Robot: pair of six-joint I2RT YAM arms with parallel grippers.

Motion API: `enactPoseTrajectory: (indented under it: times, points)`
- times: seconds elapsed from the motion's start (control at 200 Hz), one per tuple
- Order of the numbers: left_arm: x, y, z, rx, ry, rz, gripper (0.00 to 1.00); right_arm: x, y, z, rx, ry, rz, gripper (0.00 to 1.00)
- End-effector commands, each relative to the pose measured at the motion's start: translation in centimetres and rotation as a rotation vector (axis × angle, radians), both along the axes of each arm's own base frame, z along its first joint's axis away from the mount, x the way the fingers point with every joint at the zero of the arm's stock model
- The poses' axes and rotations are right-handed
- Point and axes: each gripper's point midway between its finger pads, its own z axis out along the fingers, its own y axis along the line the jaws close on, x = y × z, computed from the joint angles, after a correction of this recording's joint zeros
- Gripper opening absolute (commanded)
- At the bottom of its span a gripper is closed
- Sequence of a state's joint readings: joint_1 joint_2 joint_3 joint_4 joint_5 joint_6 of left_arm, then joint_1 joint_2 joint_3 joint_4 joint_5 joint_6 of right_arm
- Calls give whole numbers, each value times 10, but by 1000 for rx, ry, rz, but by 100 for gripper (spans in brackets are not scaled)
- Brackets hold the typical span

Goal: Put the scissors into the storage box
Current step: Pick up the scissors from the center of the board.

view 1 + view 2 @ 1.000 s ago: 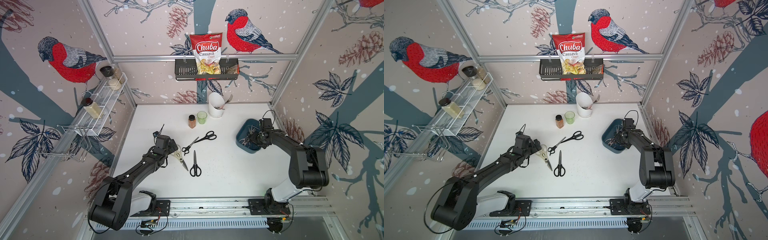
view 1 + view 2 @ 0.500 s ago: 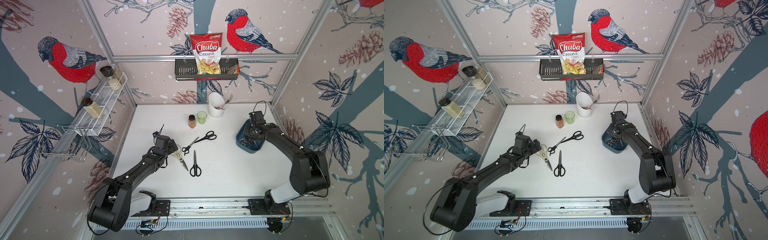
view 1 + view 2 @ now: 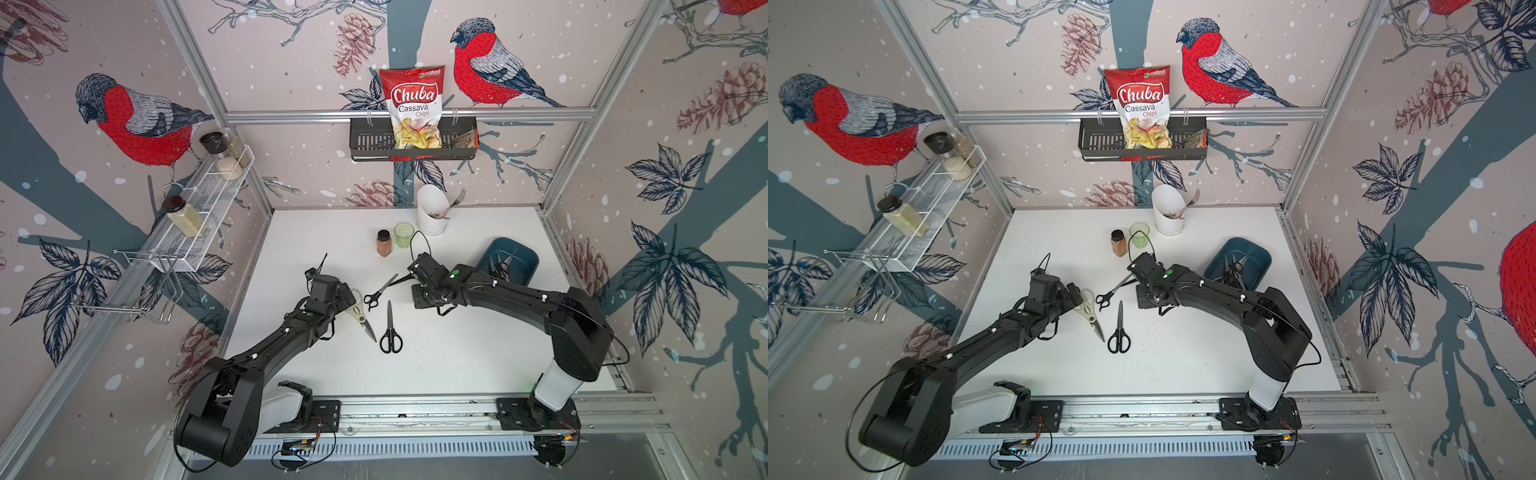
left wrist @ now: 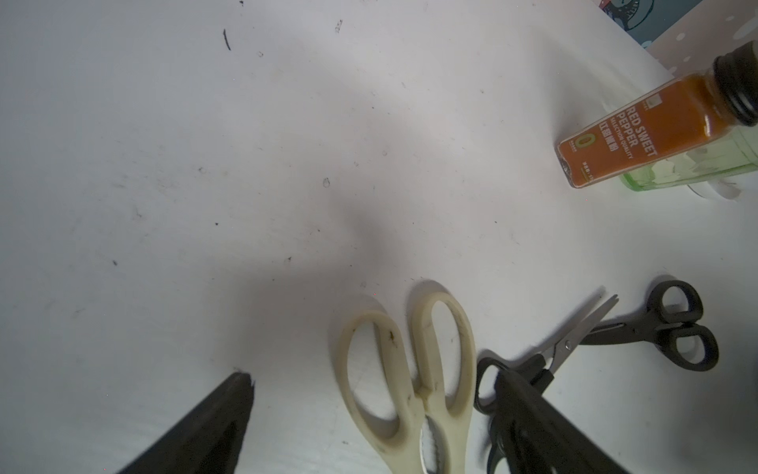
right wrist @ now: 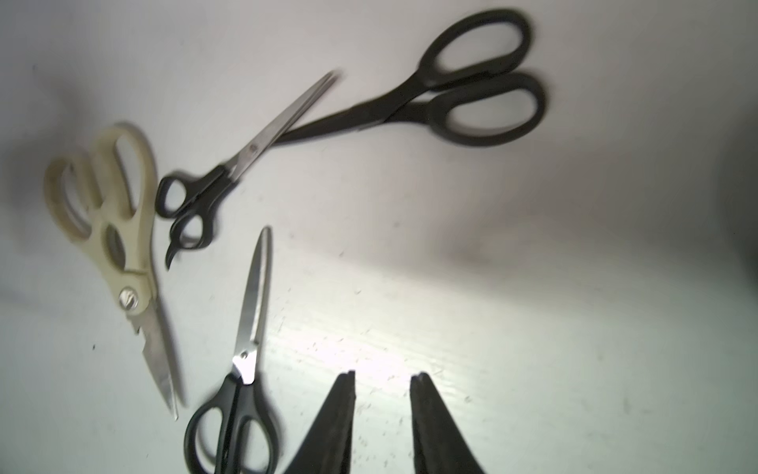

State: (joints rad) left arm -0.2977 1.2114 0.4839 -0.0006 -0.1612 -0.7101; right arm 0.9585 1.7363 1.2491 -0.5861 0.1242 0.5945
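While my right claw hangs parted and empty, my left claw gapes over the cream shears; storage box at two o'clock.

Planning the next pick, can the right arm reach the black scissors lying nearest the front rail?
Probably yes: those black scissors lie flat on the table, clear of the cream shears, and the right tool, empty with jaws apart, hangs close beside them.

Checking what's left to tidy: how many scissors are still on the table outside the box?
4. Cream shears on the left; small black pair beside them; medium black pair nearest the robot; large black pair partly under the right arm. Others may be hidden beneath.
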Motion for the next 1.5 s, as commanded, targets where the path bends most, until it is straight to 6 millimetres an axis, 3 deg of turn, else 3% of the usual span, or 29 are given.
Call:
enactPoseTrajectory:
  times: [0.0, 0.195, 0.415, 0.815, 1.496]
  points:
    - [2, 3, 3, -2, -19, 21, 95, -32, 12, -11, -30, 66, 46, 30]
    - [0, 6, 1, -9, -8, 44, 96, -72, 39, -29, -16, 136, 144, 29]
    - [-14, 13, -6, -14, 26, 78, 96, -86, 51, -47, -5, 180, 190, 29]
    - [-36, 32, -13, -23, 41, 154, 96, -87, 47, -67, -82, 196, 213, 29]
    - [-33, 41, -1, -33, -1, 188, 96, -79, 25, -91, -254, 182, 170, 22]
